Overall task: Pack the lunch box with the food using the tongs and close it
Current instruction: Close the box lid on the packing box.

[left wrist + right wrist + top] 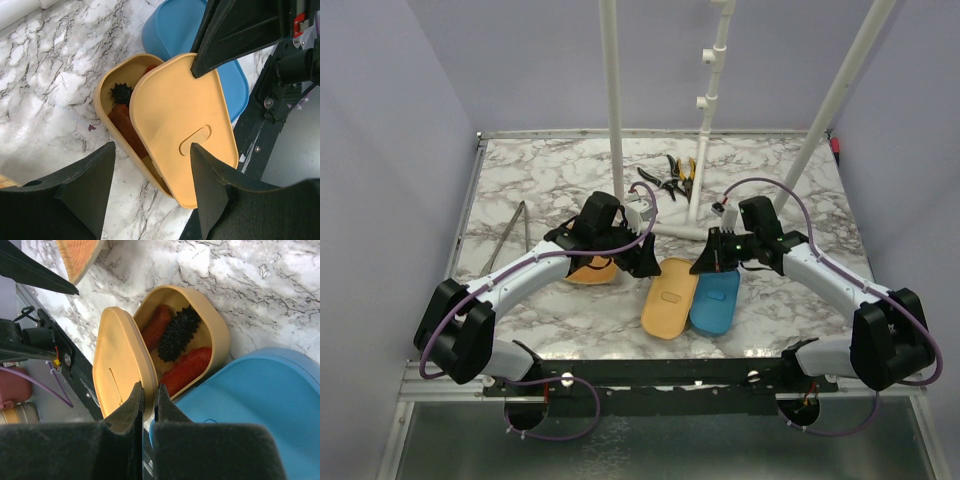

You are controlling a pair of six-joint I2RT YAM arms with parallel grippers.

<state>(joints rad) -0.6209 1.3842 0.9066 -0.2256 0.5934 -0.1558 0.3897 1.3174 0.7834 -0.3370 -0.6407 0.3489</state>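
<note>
The yellow lunch box (102,95) stands on the marble table with its yellow lid (185,125) lying askew over it, so the far end stays uncovered. Inside lie food pieces: a red-brown sausage (156,327), a black spiky piece (179,335) and a red-orange piece (187,367). My right gripper (148,390) is shut on the rim of the lid (117,365). Above the lid's far end my left gripper (152,146) is open, holding nothing. The grey metal tongs (510,235) lie far left on the table, untouched.
A blue container (716,302) sits against the lunch box on its right. An orange dish (590,271) lies under the left arm. Black-and-yellow pliers (672,178) lie at the back by the white posts (612,110). The table's front rail runs close by.
</note>
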